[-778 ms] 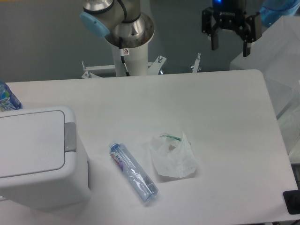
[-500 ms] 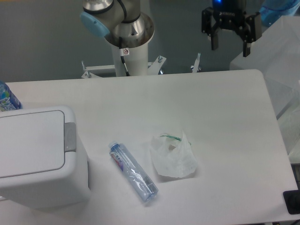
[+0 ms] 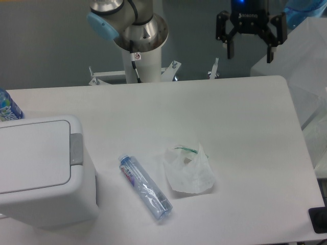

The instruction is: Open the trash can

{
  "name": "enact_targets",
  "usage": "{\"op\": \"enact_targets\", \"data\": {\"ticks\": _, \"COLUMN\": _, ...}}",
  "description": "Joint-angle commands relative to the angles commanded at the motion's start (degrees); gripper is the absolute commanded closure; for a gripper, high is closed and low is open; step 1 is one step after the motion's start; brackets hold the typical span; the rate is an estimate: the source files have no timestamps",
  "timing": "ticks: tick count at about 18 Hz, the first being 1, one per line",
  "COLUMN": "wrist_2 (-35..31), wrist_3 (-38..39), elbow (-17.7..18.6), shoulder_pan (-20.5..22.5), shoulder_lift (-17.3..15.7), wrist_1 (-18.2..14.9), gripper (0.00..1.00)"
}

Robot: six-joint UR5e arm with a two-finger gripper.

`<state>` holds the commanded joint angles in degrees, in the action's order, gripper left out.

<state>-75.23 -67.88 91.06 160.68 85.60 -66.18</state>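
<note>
The trash can (image 3: 43,173) is a large boxy white bin at the front left of the table. Its flat lid panel (image 3: 30,155) lies closed, with a small grey tab (image 3: 76,149) on its right edge. My gripper (image 3: 249,55) hangs high at the back right, above the table's far edge and far from the can. Its two black fingers are spread apart and hold nothing.
A clear plastic bottle (image 3: 145,187) lies on the table right of the can. A small translucent plastic bag (image 3: 188,171) lies beside it. Another bottle (image 3: 7,106) shows at the left edge. The arm's base (image 3: 138,35) stands behind the table. Clear plastic sheeting (image 3: 311,76) hangs at right.
My gripper has risen slightly and its fingers have stayed wide open. Nothing on the table has moved.
</note>
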Motion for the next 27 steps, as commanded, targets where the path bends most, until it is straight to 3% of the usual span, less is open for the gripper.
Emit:
{"op": "enact_targets", "data": {"ticks": 5, "wrist_2": 0.0, "wrist_3": 15.6, "elbow": -1.3, "shoulder_pan": -4.8, "shoulder_lift": 1.7, "wrist_1": 1.1, "gripper": 0.0}}
{"op": "enact_targets", "data": {"ticks": 12, "wrist_2": -0.2, "wrist_3": 32.2, "elbow": -1.7, "shoulder_pan": -12.6, "shoulder_lift": 3.9, "wrist_1": 6.0, "gripper": 0.0}}
{"op": "enact_targets", "data": {"ticks": 19, "wrist_2": -0.1, "wrist_3": 42.1, "elbow": -2.0, "shoulder_pan": -20.8, "shoulder_lift": 6.6, "wrist_1": 6.2, "gripper": 0.0}}
{"op": "enact_targets", "data": {"ticks": 21, "wrist_2": 0.0, "wrist_3": 44.4, "elbow": -2.1, "shoulder_pan": -22.9, "shoulder_lift": 7.7, "wrist_1": 8.4, "gripper": 0.0}}
{"op": "enact_targets", "data": {"ticks": 24, "wrist_2": -0.1, "wrist_3": 54.0, "elbow": -2.2, "shoulder_pan": -26.2, "shoulder_lift": 10.6, "wrist_1": 15.8, "gripper": 0.0}}
{"op": "enact_targets", "data": {"ticks": 27, "wrist_2": -0.1, "wrist_3": 58.3, "elbow": -2.2, "shoulder_pan": -27.5, "shoulder_lift": 11.7, "wrist_1": 17.7, "gripper": 0.0}}
